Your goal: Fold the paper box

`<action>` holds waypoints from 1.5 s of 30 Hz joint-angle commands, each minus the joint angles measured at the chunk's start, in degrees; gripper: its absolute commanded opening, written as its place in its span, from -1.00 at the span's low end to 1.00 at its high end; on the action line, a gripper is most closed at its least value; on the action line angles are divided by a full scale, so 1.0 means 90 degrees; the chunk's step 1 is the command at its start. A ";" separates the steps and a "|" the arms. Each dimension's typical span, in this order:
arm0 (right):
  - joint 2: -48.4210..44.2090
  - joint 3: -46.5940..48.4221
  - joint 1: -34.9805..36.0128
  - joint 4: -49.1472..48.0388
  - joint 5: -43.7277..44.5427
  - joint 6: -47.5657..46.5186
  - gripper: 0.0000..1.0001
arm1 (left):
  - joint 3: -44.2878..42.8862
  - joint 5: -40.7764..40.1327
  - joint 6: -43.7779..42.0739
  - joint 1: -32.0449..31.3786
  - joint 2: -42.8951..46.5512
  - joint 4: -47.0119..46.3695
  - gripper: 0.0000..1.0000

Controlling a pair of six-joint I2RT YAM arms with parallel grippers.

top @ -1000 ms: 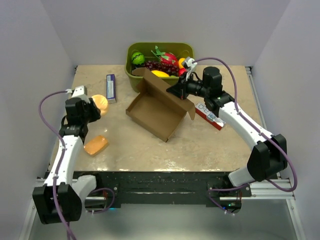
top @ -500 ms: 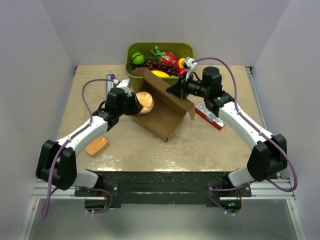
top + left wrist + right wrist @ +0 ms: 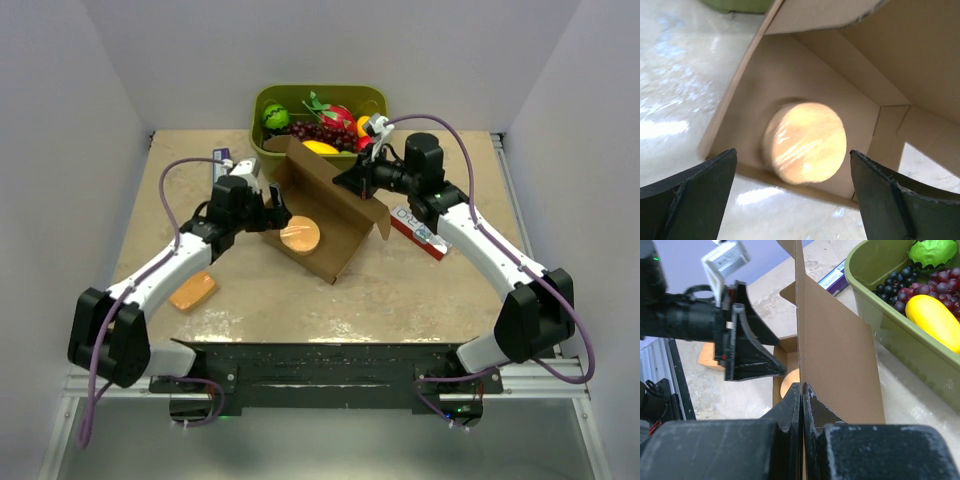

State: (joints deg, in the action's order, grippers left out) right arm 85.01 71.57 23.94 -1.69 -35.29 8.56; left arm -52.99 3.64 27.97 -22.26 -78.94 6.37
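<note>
The paper box (image 3: 330, 262) lies open at the table's middle, its lid flap (image 3: 325, 180) standing upright. My right gripper (image 3: 358, 183) is shut on that flap's top edge; in the right wrist view its jaws (image 3: 802, 390) pinch the thin cardboard (image 3: 835, 370). A round orange bun-like disc (image 3: 300, 234) lies inside the box on its floor. My left gripper (image 3: 272, 213) hovers at the box's left side, open and apart from the disc. In the left wrist view the disc (image 3: 805, 142) rests inside the box (image 3: 840, 65), between and beyond the spread fingers (image 3: 690, 197).
An olive-green tub of fruit (image 3: 262, 105) stands right behind the box. A blue-purple packet (image 3: 222, 175) lies at the back left, an orange block (image 3: 192, 291) at the front left, and a red-and-white carton (image 3: 420, 232) under my right arm.
My left arm swung from the table's left side to the box carrying the round disc, then opened. The disc now lies in the box. The right gripper has not moved.
</note>
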 commanded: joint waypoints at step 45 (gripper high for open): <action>-0.0178 0.0124 -0.0014 0.0081 0.0190 -0.0003 -1.00 | 0.0292 -0.1468 0.0898 -0.0193 -0.0459 0.1703 0.99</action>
State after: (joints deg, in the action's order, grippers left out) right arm 83.00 71.05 23.88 -1.02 -33.61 8.43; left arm -49.74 -11.55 37.54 -23.68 -85.36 22.52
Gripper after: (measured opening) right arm 0.018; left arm 0.995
